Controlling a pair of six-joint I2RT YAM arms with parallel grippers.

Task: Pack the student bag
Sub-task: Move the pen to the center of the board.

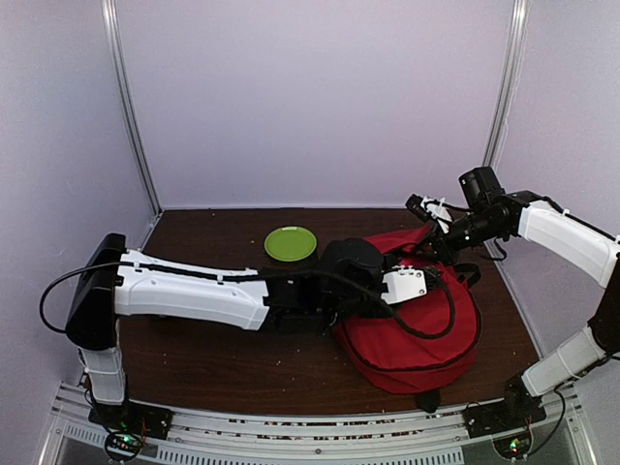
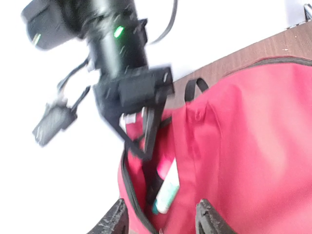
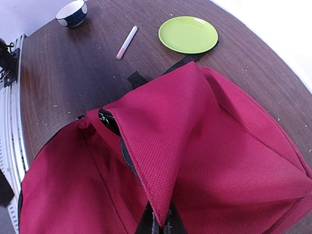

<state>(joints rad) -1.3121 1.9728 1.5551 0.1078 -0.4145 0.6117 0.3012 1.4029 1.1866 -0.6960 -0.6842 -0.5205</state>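
right gripper [image 3: 158,225] pinched shut on student bag [image 1: 412,334] flap, far right | left gripper [image 2: 161,222] jaws apart, empty, at bag mouth | green plate [image 1: 290,242] left of bag

Dark brown wood table [image 3: 68,83], light specks scattered over it. Lying on it: red backpack [image 1: 412,344] right of centre, lime-green plate [image 1: 290,242] just left of the bag, pink-and-white pen [image 3: 126,42] near the plate, dark bowl [image 3: 71,13] with a white inside beyond the pen.
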